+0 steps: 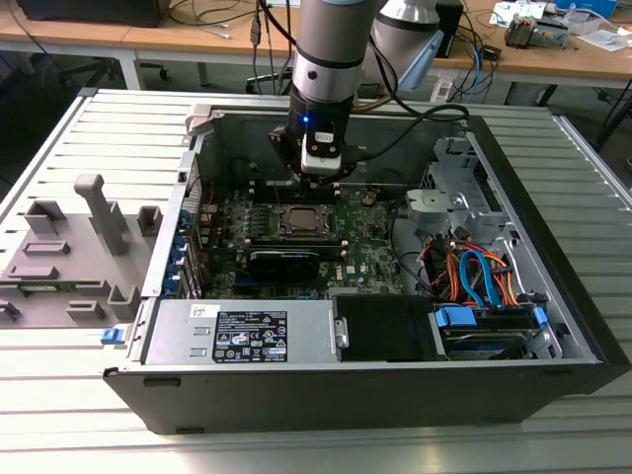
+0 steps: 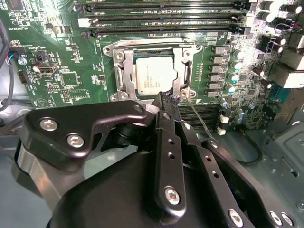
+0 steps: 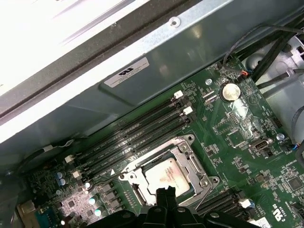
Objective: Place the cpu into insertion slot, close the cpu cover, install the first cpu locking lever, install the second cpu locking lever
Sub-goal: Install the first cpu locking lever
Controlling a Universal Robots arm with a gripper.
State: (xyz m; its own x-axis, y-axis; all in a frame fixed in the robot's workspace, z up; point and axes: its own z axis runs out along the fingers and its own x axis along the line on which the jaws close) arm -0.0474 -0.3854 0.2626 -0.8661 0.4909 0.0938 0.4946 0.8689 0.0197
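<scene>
Exterior view gives you the open computer case [image 1: 346, 395] lying on the slatted table [image 1: 296, 449], with the green motherboard [image 1: 370, 262] on its floor. Take the cpu [image 1: 299, 221] as the dial's centre in that view. The long black card [image 1: 284, 262] lies just beside it at 6 o'clock, and the labelled power supply [image 1: 247, 336] sits farther out, between 6 and 7 o'clock. The blue and orange cables [image 1: 474, 276] bunch at 4 o'clock, and the grey plastic fixtures [image 1: 89, 232] stand outside the case at 9 o'clock. Your arm stands over the board at 12 o'clock and blocks the strip of board beyond the socket. In the second wrist view the cpu [image 2: 156, 76] sits flat in the insertion slot [image 2: 118, 56]. The cpu cover [image 2: 124, 76] lies down around it, its window framing the silvery top, and the long memory slots [image 2: 161, 19] run alongside. In the first wrist view a coin battery [image 3: 231, 91] sits well apart from the socket. Your gripper [image 2: 166, 97] has its fingers drawn together with nothing seen between them, tips at the cover's near edge; you cannot tell whether they touch it
</scene>
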